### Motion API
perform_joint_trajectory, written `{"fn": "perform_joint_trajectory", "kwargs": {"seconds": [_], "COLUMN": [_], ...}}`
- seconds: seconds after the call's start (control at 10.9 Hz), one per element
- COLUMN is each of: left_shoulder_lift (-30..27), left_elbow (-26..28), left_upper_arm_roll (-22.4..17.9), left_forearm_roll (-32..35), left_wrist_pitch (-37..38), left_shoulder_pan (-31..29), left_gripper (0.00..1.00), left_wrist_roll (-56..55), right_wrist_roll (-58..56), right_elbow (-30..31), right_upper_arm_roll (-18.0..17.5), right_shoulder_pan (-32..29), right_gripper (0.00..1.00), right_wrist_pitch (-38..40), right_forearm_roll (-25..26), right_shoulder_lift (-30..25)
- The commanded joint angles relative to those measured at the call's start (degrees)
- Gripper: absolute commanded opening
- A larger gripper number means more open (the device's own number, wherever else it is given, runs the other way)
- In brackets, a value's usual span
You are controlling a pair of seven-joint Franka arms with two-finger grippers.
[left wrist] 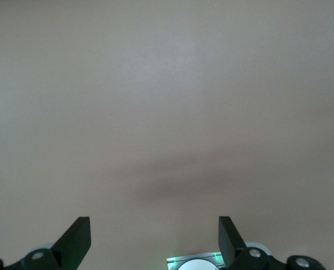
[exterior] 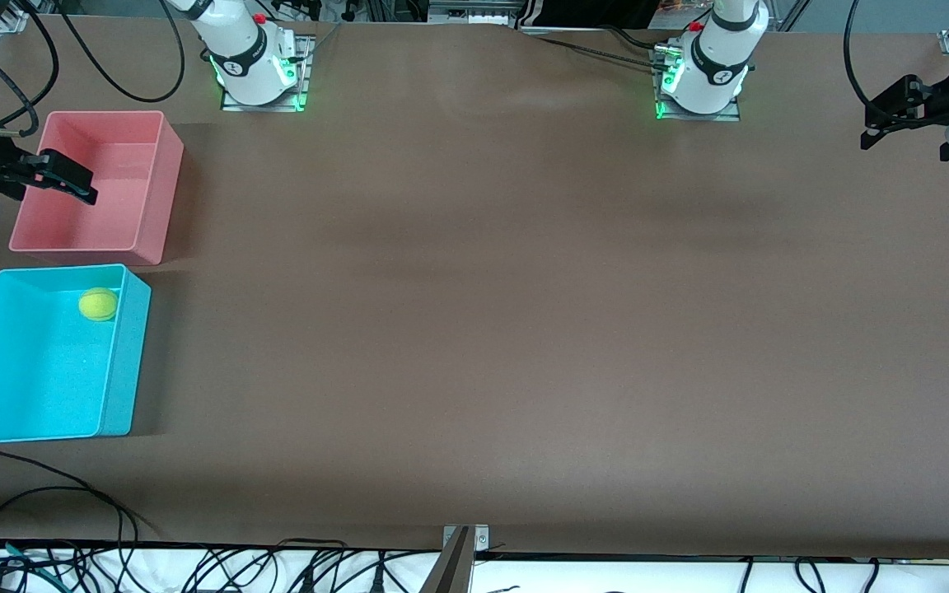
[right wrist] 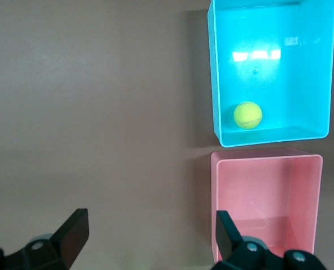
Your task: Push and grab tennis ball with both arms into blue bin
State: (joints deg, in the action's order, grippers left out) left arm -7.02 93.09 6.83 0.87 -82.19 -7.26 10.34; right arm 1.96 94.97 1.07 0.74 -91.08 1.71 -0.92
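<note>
At the right arm's end of the table, the right gripper [exterior: 71,177] is hanging over the pink bin [exterior: 149,185], its jaws spread wide and holding nothing, as the right wrist view confirms. Nearer the front camera, just beside the pink bin, the blue bin [exterior: 130,354] is sitting with the tennis ball [exterior: 98,304] resting on its floor, close to the wall that faces the pink bin. Judging from this, the task is looking finished and the arms are merely waiting; no further move seems called for beyond keeping clear. The brown table [exterior: 524,329] is lying bare across the middle, so nothing is standing in the way. Over the left arm's end of the table, the left gripper [exterior: 907,115] is hovering, its jaws likewise released and empty.
</note>
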Motion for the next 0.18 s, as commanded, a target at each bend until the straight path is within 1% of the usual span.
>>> {"fn": "perform_joint_trajectory", "kwargs": {"seconds": [0.0, 0.09], "left_shoulder_lift": [0.08, 0.08], "left_elbow": [-0.46, -0.46], "left_upper_arm_roll": [0.12, 0.12], "left_forearm_roll": [0.97, 0.97], "left_wrist_pitch": [0.19, 0.19], "left_shoulder_pan": [-0.03, -0.03], "left_gripper": [1.0, 1.0], "left_wrist_roll": [0.03, 0.03], "right_wrist_roll": [-0.47, -0.47], "right_elbow": [-2.33, -2.33], "right_upper_arm_roll": [-0.19, -0.19], "right_shoulder_pan": [-0.65, -0.65], "right_gripper": [1.0, 1.0], "right_wrist_pitch": [2.39, 2.4], "right_forearm_roll": [-1.36, -1.36], "right_shoulder_lift": [1.19, 1.19]}}
